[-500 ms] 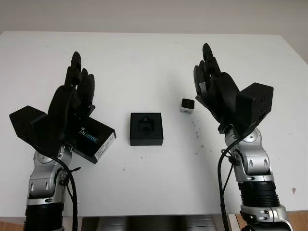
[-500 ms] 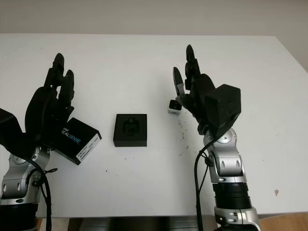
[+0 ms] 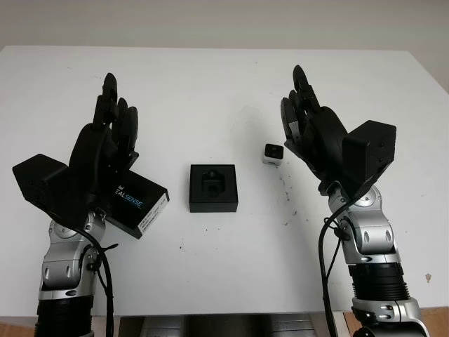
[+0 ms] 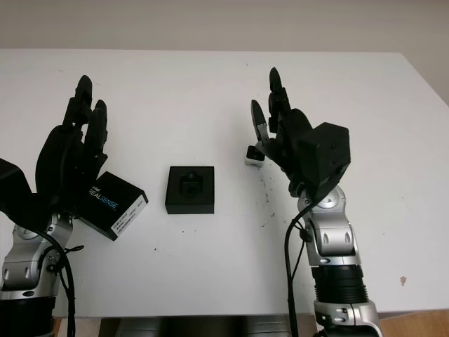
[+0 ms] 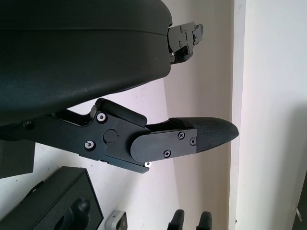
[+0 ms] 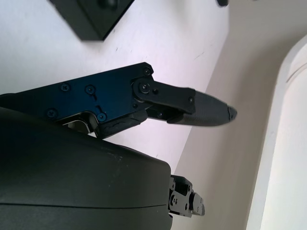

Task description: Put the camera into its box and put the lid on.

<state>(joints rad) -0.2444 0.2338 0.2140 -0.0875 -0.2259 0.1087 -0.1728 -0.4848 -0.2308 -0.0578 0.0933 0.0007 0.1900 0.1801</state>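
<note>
Left hand [image 3: 112, 133] raised above the counter [image 3: 210, 84], open, holding nothing, fingers pointing up and away from the robot; the black lid [image 3: 137, 202] with RealSense print lies just under and beside its palm, toward the middle, whether touching cannot be told. Further toward the centre from that hand sits the open black box [image 3: 213, 187], foam insert with an empty cut-out, flat on the counter, well apart from both hands. The small white camera [image 3: 273, 154] lies on the counter just inboard of the right hand [image 3: 305, 123], at about palm level, lens face turned up and toward the robot; it looks roughly cubic, no clear long axis. Right hand is far nearer the camera than the left, so the pick looks like its job: a short sideways reach inward and down. Right hand raised, open, empty, fingers up, palm facing the centre, wrist tilted back.
</note>
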